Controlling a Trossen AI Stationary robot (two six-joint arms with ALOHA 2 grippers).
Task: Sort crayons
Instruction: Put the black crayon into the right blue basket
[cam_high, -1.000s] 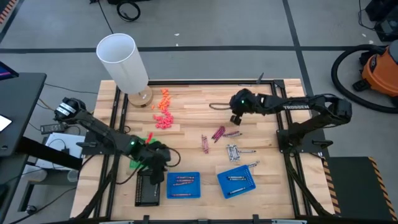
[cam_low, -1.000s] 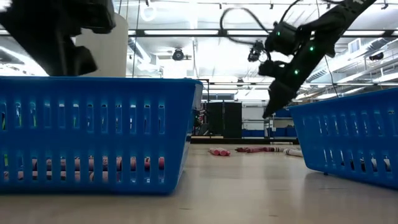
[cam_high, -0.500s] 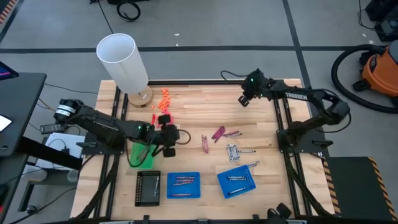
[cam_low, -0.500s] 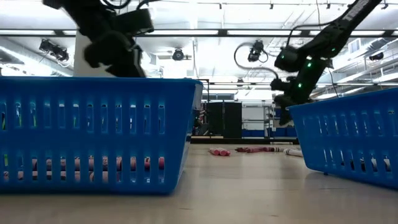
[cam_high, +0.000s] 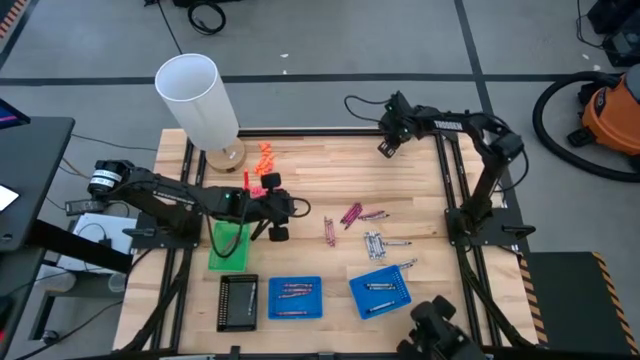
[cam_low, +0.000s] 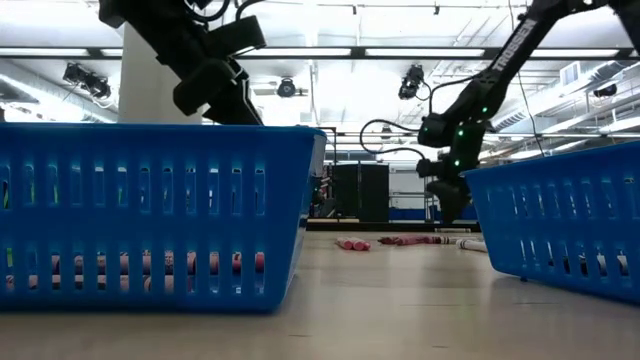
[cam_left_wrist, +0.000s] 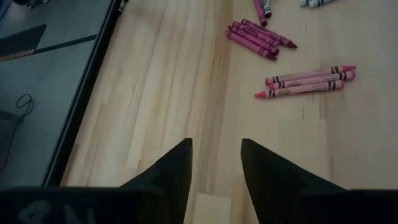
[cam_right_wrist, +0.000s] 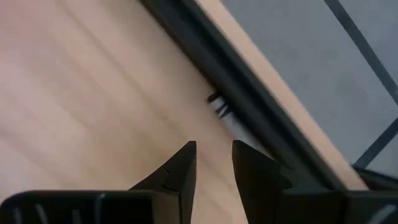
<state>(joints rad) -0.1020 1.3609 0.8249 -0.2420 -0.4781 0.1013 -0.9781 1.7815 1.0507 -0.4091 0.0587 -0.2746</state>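
We look down on a wooden surface (cam_high: 310, 170) where the crayons (cam_high: 352, 214) lie loose near its middle: a magenta cluster, a pinker few just beside it, and a silvery-grey group (cam_high: 375, 244) a little closer to the near edge. More crayons already rest in two blue trays (cam_high: 295, 297) along the near edge, the second tray (cam_high: 381, 292) sitting tilted next to the first (a black tray (cam_high: 238, 302) stands at their left, toward the near left corner). The left gripper (cam_high: 280, 222) hovers over the left half of the surface, beside a green tray (cam_high: 230, 244), with its fingers (cam_left_wrist: 173, 171) parted by a narrow gap and nothing between them; in its wrist view the magenta and pink crayons lie ahead on bare wood, well apart from the fingertips. The right gripper (cam_high: 385, 147) hangs over the far edge of the surface, toward the far right corner, also empty, its fingers (cam_right_wrist: 180, 168) standing slightly apart above the wood next to the dark frame rail (cam_right_wrist: 249, 99). A tall white cylinder (cam_high: 198, 100) stands at the far left corner, and a scatter of orange pieces (cam_high: 263, 172) lies near it, away from the crayons.
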